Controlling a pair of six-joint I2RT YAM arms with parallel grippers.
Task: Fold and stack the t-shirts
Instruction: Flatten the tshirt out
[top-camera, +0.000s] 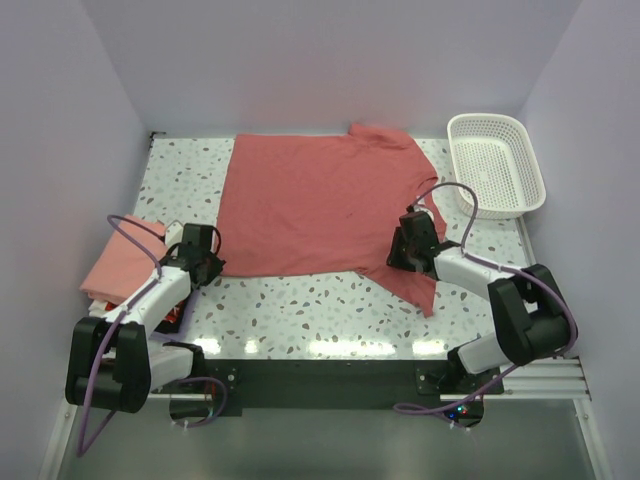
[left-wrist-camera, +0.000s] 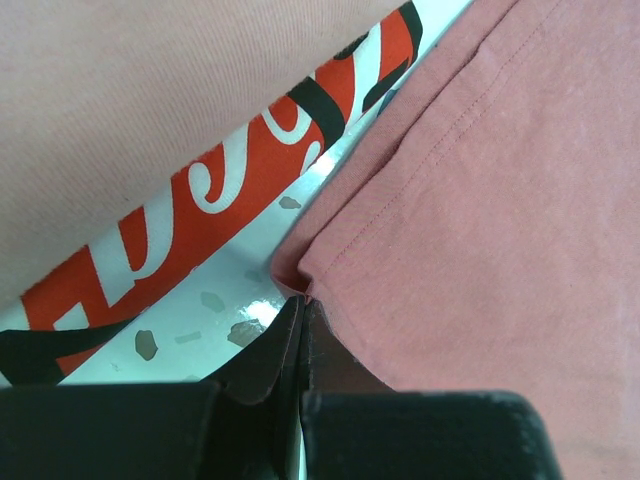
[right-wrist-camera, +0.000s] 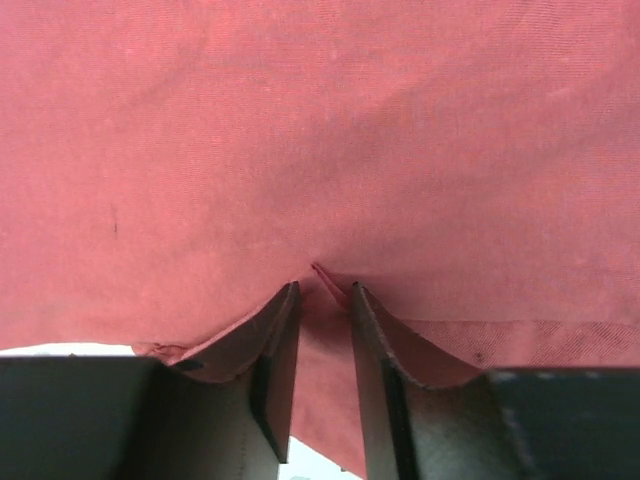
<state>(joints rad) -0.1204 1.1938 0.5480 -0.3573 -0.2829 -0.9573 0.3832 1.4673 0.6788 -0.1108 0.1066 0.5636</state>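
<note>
Terrazzo table (top-camera: 300, 310) | red tee (top-camera: 310, 205) flat | L jaws pinch its hem corner | R jaws part-spread astride fabric ridge

bright, even light; glare streaks on table (top-camera: 330, 345); wrist views soft

A white speckled table (top-camera: 300, 305) is seen here. A red tee (top-camera: 310, 205) is spread flat across the middle, one sleeve draped toward the near right. A white basket (top-camera: 487, 119) is parked at the far right corner. A folded pink tee (top-camera: 120, 262) is stacked at the left edge over a red, white and black printed piece (left-wrist-camera: 250, 190).
</note>
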